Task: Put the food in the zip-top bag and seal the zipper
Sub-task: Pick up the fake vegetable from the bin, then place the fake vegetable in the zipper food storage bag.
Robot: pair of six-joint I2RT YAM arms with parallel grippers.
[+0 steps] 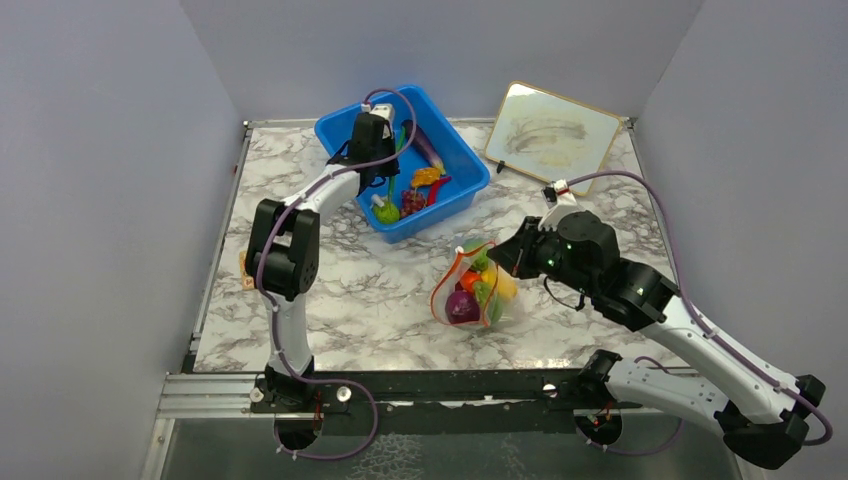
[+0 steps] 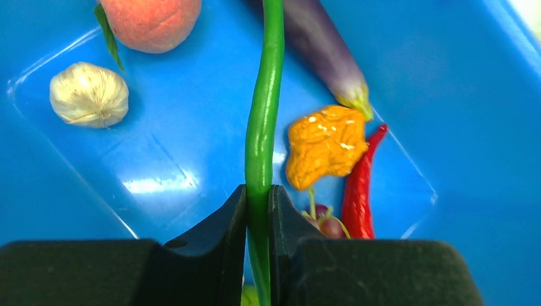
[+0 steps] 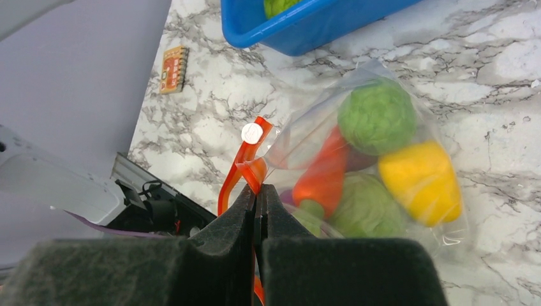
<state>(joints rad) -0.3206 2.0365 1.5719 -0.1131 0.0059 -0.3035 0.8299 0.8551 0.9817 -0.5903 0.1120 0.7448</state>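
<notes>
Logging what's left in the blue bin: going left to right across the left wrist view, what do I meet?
First the garlic bulb → green bean → bumpy orange pepper → red chili. The peach and eggplant overlap these, so they are left out.

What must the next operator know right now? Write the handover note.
Left gripper: shut on a green bean, over the blue bin.
Right gripper: shut on the zipper of the zip-top bag, mouth unsealed.
Done: two cabbages, yellow pepper, carrot in the bag.
Left to do: bean, peach, garlic, eggplant, chilli from the bin into the bag; then seal.
</notes>
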